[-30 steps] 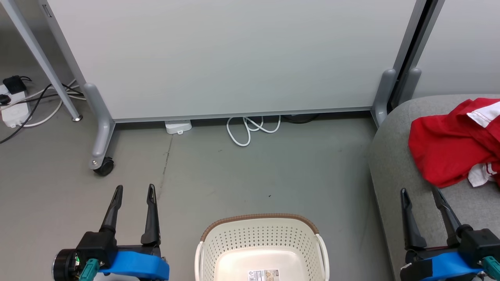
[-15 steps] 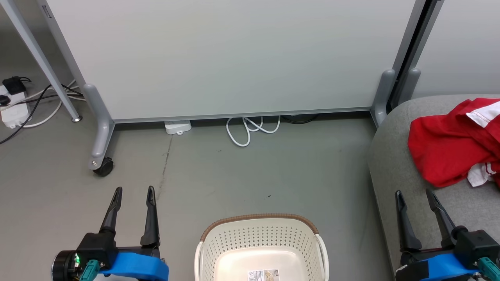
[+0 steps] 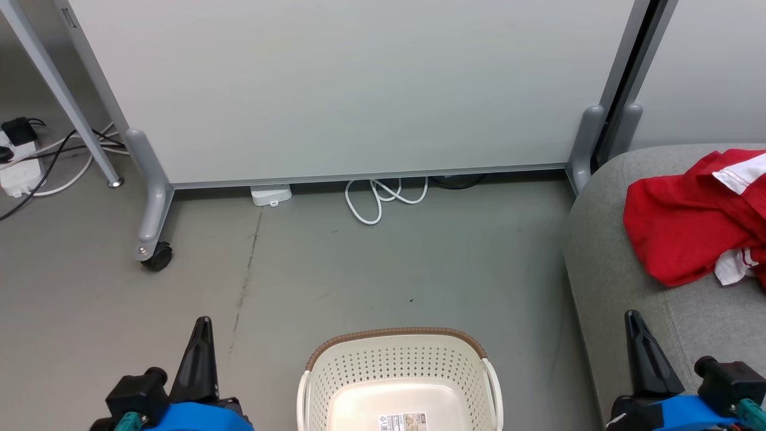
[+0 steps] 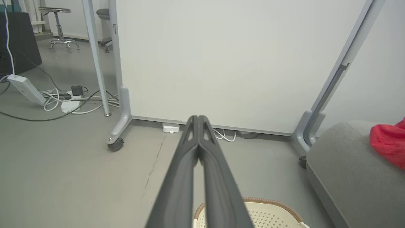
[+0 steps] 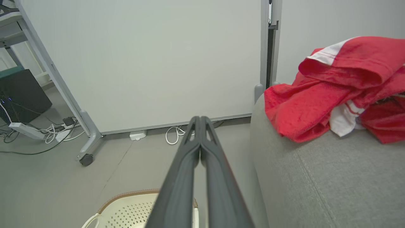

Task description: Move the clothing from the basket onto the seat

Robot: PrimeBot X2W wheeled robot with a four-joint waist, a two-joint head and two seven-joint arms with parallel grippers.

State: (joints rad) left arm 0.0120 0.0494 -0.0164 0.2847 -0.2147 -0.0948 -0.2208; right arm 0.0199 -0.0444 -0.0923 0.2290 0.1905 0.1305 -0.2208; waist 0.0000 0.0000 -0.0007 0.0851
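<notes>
The red jersey (image 3: 682, 233) lies crumpled on the grey sofa (image 3: 604, 257), near its rounded left edge and well apart from the basket (image 3: 395, 365). The basket stands on the floor (image 3: 383, 269) beside the sofa, and a label (image 3: 406, 421) shows on its bottom. The left gripper (image 3: 202, 324) and the right gripper (image 3: 632, 316) are low on either side of the basket. Each has its fingers pressed together and holds nothing.

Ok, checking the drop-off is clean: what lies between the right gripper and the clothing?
Just bare grey seat fabric between the right gripper and the clothing, seen in the head view.
</notes>
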